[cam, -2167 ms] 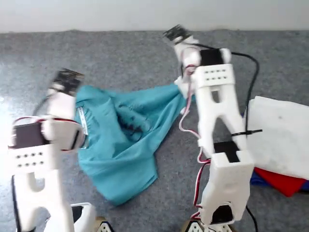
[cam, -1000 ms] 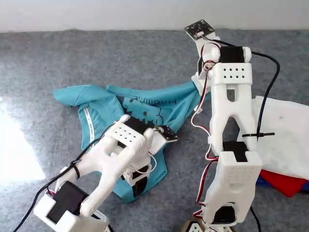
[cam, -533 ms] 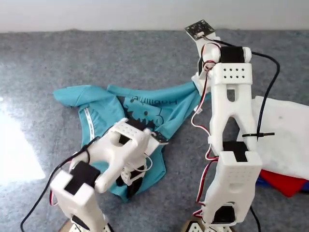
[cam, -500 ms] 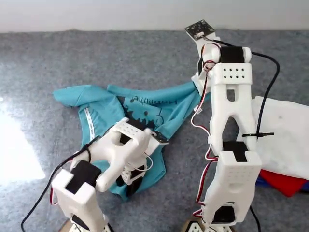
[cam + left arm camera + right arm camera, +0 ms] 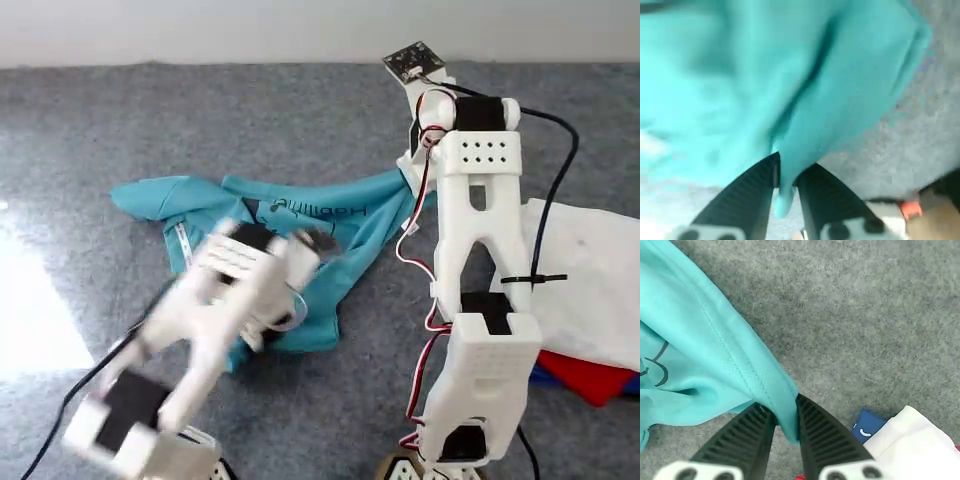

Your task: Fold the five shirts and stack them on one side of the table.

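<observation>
Count of items on the bench:

- Loose shirts: 1, a teal fabric shirt (image 5: 300, 225) with dark print.
- Folded garments in the stack: 3, a white folded shirt (image 5: 590, 280), a red folded garment (image 5: 590, 380) and a blue folded garment (image 5: 532, 370).
- Garments visible in total: 4.
- White plastic robot arms: 2, the left arm (image 5: 215, 300) and the right arm (image 5: 480, 230).
- Black plastic grippers: 2, the left gripper (image 5: 790, 162) and the right gripper (image 5: 781, 404).
- Grey textured tabletop (image 5: 250, 110): 1.

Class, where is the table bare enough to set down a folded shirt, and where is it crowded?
Bare: the far strip of table beyond the teal shirt, and the left edge beside it. Crowded: the middle, where the left gripper and right gripper pinch that shirt, and the right edge, with the white shirt over a red shirt.
</observation>
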Tool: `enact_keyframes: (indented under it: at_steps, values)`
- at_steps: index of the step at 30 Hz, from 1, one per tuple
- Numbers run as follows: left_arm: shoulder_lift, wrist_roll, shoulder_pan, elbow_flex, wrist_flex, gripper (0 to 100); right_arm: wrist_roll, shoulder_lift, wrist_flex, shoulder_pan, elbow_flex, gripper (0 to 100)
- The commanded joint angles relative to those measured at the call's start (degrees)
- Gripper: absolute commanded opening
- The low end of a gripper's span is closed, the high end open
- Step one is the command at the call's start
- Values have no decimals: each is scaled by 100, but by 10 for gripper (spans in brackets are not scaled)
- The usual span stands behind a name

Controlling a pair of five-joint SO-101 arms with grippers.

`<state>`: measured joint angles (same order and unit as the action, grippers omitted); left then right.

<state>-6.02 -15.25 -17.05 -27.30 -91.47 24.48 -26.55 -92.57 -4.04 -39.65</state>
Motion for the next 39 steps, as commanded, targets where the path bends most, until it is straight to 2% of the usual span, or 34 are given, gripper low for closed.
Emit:
enact_keyframes:
  at_steps: [1,6,12,16,24,29,32,39]
  values:
    - [-1503,26,932,681,-158,13,-18,655,-57,92,-246,9]
    - [-2611,9,1811,1684,44,13,-18,1402,-48,84,-246,9]
    - [-2760,9,2505,3108,396,13,-18,2554,4,84,-246,9]
    - [-2787,-35,2963,4022,923,13,-18,3371,4,84,-246,9]
    - [-2760,-1143,2989,6000,1240,13,70,4760,303,84,-246,9]
    - [-2804,-1618,3024,6580,1653,13,387,5393,242,92,-246,9]
    - [-2804,-1705,3024,6958,1679,13,624,5763,92,127,-246,9]
    - [-2804,-1714,3024,7881,1653,13,1090,6545,-110,831,-246,9]
